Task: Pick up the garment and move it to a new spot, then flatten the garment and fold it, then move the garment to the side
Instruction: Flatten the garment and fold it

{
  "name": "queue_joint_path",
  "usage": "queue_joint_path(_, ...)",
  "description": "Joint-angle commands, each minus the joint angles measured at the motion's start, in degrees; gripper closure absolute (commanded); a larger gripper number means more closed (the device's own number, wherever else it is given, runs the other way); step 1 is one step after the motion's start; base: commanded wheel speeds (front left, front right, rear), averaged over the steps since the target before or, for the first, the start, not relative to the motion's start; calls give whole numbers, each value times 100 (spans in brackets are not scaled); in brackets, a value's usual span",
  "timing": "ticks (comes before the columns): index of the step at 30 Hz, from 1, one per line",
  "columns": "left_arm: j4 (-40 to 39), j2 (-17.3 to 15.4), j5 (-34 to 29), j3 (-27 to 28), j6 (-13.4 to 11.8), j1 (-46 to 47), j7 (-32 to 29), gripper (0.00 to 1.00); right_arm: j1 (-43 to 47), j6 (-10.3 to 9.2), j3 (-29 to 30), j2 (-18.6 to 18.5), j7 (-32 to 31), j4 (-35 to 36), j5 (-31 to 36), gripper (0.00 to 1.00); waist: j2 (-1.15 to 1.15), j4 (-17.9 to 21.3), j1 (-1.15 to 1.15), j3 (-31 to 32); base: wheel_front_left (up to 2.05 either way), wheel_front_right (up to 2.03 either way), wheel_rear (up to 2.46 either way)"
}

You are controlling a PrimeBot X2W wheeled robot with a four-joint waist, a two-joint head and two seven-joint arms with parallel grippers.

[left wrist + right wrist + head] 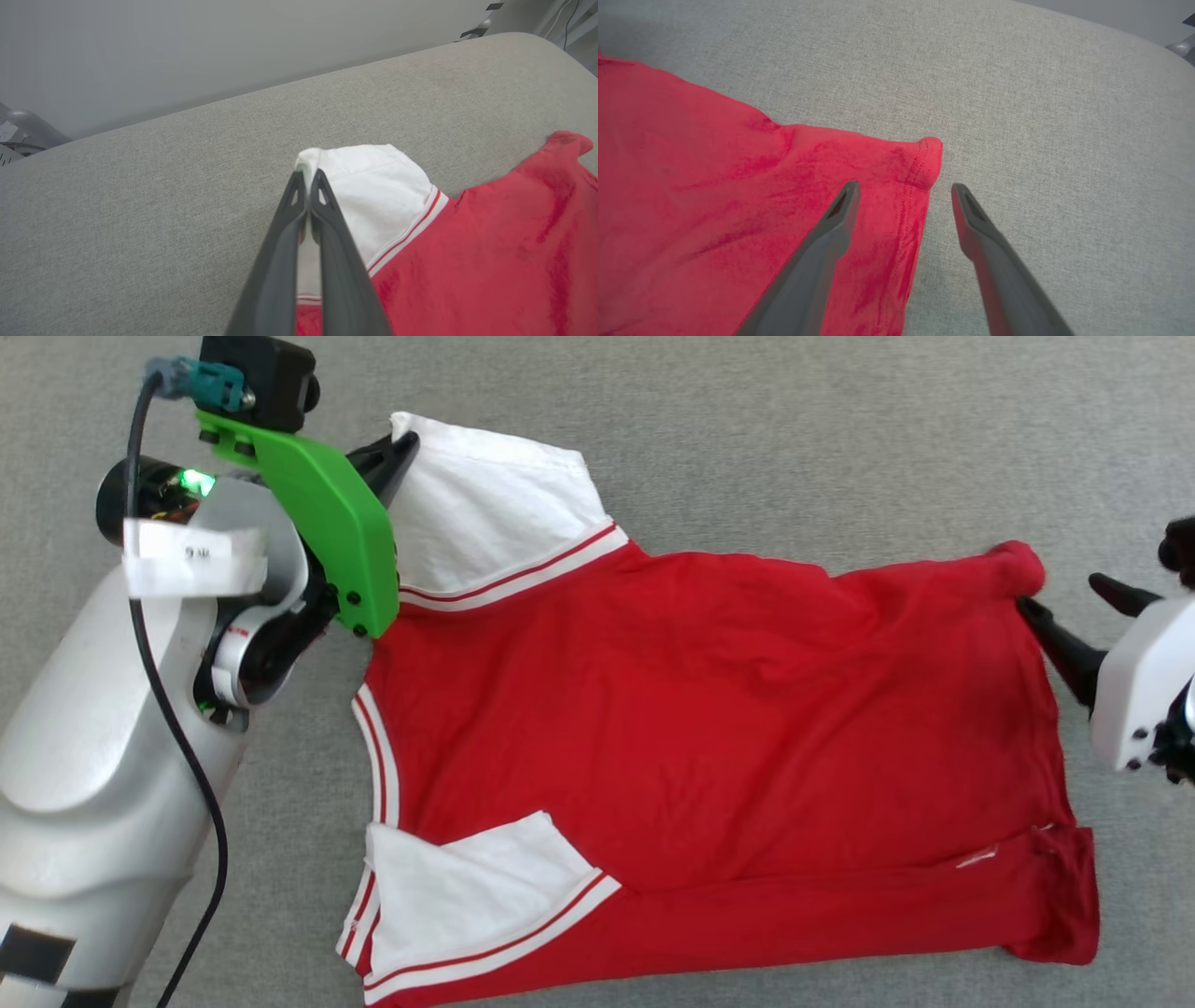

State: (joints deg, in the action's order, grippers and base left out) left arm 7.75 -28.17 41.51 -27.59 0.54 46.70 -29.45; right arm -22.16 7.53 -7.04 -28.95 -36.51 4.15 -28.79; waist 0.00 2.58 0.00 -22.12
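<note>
Lying spread on the grey fabric surface [747, 457], the garment [709, 709] shows its plain red side, with the neckline toward the robot's left and the hem toward its right. Nearest the robot, the near sleeve [467, 887], white with red-and-white striped trim, is turned in over the red body. A long crease runs from it along the near edge to the near hem corner [1060, 896], which is rumpled and doubled over. A small white mark [977, 857] sits just beside that corner.

At the lower left the pale left forearm [93, 756] rises into the head view, a black cable [191, 765] trailing along it and a green bracket [327, 523] fixed at the wrist. The middle of the garment lies fairly flat, with soft wrinkles across the red cloth.

Farther out, the far sleeve [495, 513] is held up off the surface. The left gripper [406, 446] has its fingers pressed together on that sleeve's outer corner, and the left wrist view shows white cloth pinched between the tips. At the far right, the far hem corner [1018, 565] is bunched into a small nub. The right gripper [1064, 595] is there with its fingers wide apart and nothing between them. One finger lies over the red cloth by the hem stitching and the other over bare surface. The finger over the cloth does not touch it.
</note>
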Motion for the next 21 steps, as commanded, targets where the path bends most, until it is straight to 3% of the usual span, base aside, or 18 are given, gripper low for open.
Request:
queue_joint_path(1, -242, -61, -43, 20, -85, -171, 38, 100, -249, -4, 24, -45, -262, -120, -136, 0, 0, -181, 0, -134, 0, 0, 0)
queue_joint_path(11, -1343, -250, -134, 67, -362, -631, 120, 100, -1451, -4, -42, -39, -1639, -1086, -140, 0, 0, -424, 0, -510, 0, 0, 0)
queue_joint_path(21, -1471, -199, -185, -13, -314, -558, 215, 100, -1494, -4, -480, -41, -1844, -1693, -84, 0, 0, -595, 0, -696, 0, 0, 0)
